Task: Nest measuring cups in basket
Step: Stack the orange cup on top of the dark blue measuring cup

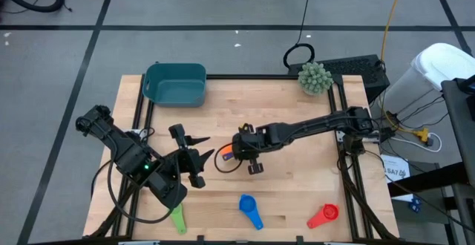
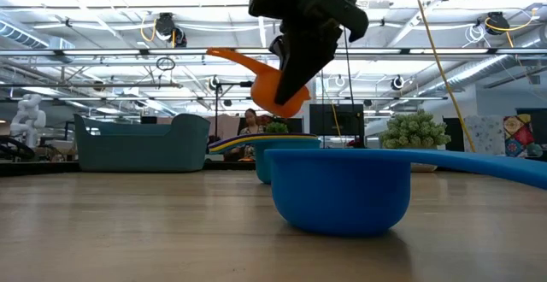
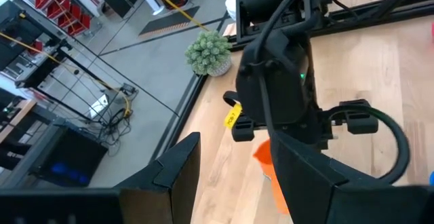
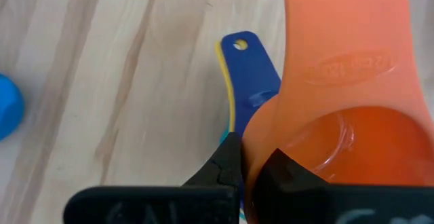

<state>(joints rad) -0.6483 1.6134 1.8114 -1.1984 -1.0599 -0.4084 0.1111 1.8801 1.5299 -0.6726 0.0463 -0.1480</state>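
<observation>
Desk (image 1: 297, 200) planks are carrying everything, with the teal basket (image 1: 177, 84) sitting at the far edge toward the left corner. The right gripper (image 1: 247, 150) is hanging over the desk's middle, its jaws pinching shut on the rim of the orange cup (image 2: 275, 87), which is riding clear of the wood with its handle pointing toward the left arm. The basket is lying beyond and to the left of that cup, so the carry probably needs to run that way. The left gripper (image 1: 191, 156) is waiting well above the cup and off to the left, jaws partly open and empty. Stacked cups (image 4: 244, 81) are lying beneath the orange one; blue (image 1: 251, 208), red (image 1: 323, 215) and green (image 1: 178, 219) cups are resting along the near edge.
</observation>
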